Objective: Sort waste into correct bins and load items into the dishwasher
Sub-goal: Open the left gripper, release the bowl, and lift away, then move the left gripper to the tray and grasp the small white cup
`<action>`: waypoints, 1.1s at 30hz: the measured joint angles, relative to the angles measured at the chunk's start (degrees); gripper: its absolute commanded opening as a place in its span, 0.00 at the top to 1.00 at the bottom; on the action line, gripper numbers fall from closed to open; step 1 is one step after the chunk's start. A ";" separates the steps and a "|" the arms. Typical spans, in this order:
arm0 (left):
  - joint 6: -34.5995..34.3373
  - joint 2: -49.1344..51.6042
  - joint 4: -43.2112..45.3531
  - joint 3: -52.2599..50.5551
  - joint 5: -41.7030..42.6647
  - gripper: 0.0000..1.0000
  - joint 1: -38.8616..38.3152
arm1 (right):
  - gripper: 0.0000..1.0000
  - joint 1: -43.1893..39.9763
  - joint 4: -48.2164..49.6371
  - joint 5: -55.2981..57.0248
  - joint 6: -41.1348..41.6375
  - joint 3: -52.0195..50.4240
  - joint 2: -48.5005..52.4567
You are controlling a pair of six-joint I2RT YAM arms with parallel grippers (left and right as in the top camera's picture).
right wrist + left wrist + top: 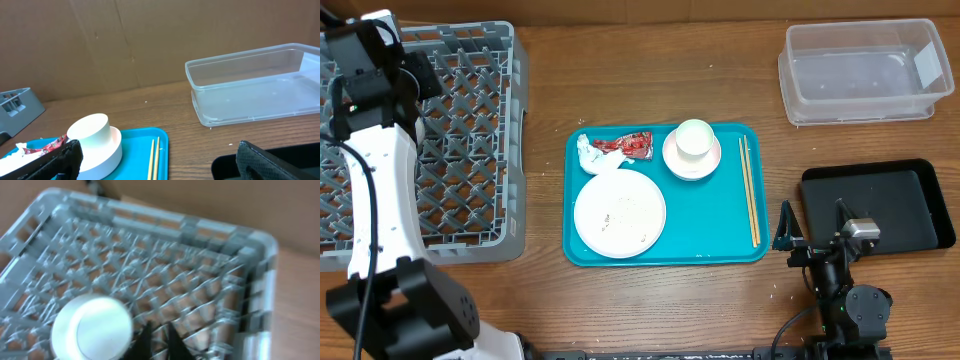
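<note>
Black fingers (175, 342) of the left gripper (160, 339) are seen drawn close together in a blurred wrist view, with only a thin slit between the tips and nothing held. They are poised above the grey lattice rack (470, 130), and just to their left a round white dish (92, 327) is seen resting inside the rack; whether it is a bowl or a cup cannot be told. The fingers (55, 160) of the right gripper (160, 167) are spread wide and empty, and are held well above the bench (650, 60) between the teal tray (710, 230) and the black tray (880, 205). On the teal tray, two wooden chopsticks (749, 190) are laid side by side near the right edge. A small white cup (693, 138) is set inside a white bowl (692, 162) at the far side of the tray, and a flat white plate (619, 214) is placed at the near left. A red printed wrapper (632, 145) and a crumpled white tissue (590, 153) are found touching each other just beyond the plate. A clear plastic tub (865, 70) is stood on the bench at the far right, well apart from the teal tray.
</note>
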 measured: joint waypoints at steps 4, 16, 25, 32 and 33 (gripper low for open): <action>0.33 6.08 -1.25 0.00 -6.82 0.96 0.00 | 0.00 0.00 0.04 0.02 0.02 0.00 0.02; 0.35 13.81 -0.24 -0.09 -20.06 0.96 3.37 | 0.00 0.00 0.04 0.02 -0.02 0.00 0.02; 1.53 16.35 -0.90 -0.09 -17.33 0.96 9.49 | 0.00 0.00 0.07 0.00 -0.02 0.00 0.00; -6.82 15.34 -1.42 -0.02 -21.75 0.96 11.63 | 0.00 0.02 0.07 0.02 0.00 0.00 0.00; -8.48 14.25 -1.55 -0.04 -21.49 0.96 11.69 | 0.00 0.00 0.04 0.02 0.00 0.00 0.02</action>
